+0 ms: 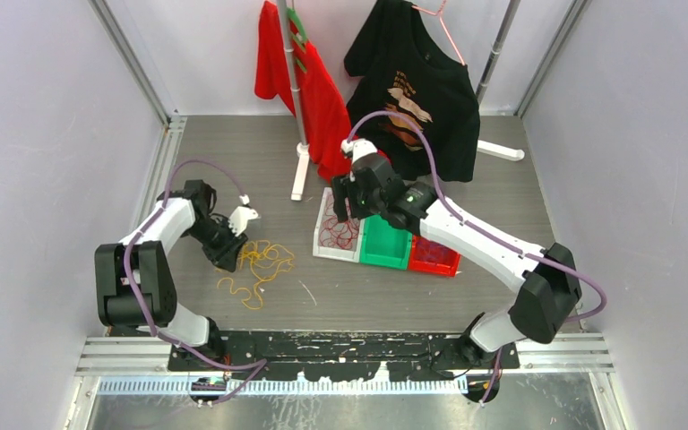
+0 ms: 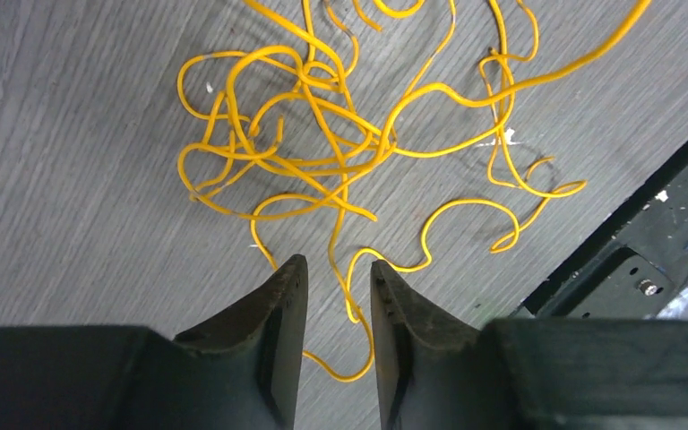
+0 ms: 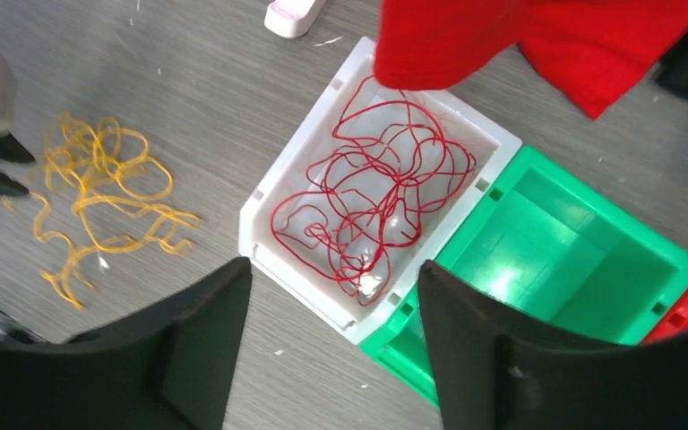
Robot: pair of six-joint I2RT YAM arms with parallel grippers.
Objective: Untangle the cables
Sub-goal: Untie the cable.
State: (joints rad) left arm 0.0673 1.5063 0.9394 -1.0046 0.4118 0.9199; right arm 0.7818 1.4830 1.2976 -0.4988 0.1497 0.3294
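Observation:
A tangle of yellow cables (image 1: pixel 260 264) lies on the grey table (image 1: pixel 502 188) in front of my left arm. In the left wrist view the yellow cables (image 2: pixel 322 152) spread ahead of my left gripper (image 2: pixel 339 264). Its fingers stand a narrow gap apart, low over the table, and one yellow loop runs loose between them. Red cables (image 1: pixel 339 231) lie coiled in a white bin (image 1: pixel 320 244). My right gripper (image 1: pixel 345 206) hangs open above that bin's far end, holding nothing. The right wrist view shows the red cables (image 3: pixel 376 193) inside the white bin (image 3: pixel 291 269), ahead of the right gripper (image 3: pixel 333 266).
An empty green bin (image 1: pixel 385 246) and a red bin (image 1: pixel 434 257) stand right of the white one. Behind them a white clothes stand (image 1: pixel 300 175) holds a red shirt (image 1: pixel 318 90) and a black shirt (image 1: pixel 421 90). The red shirt hangs over the white bin's far edge.

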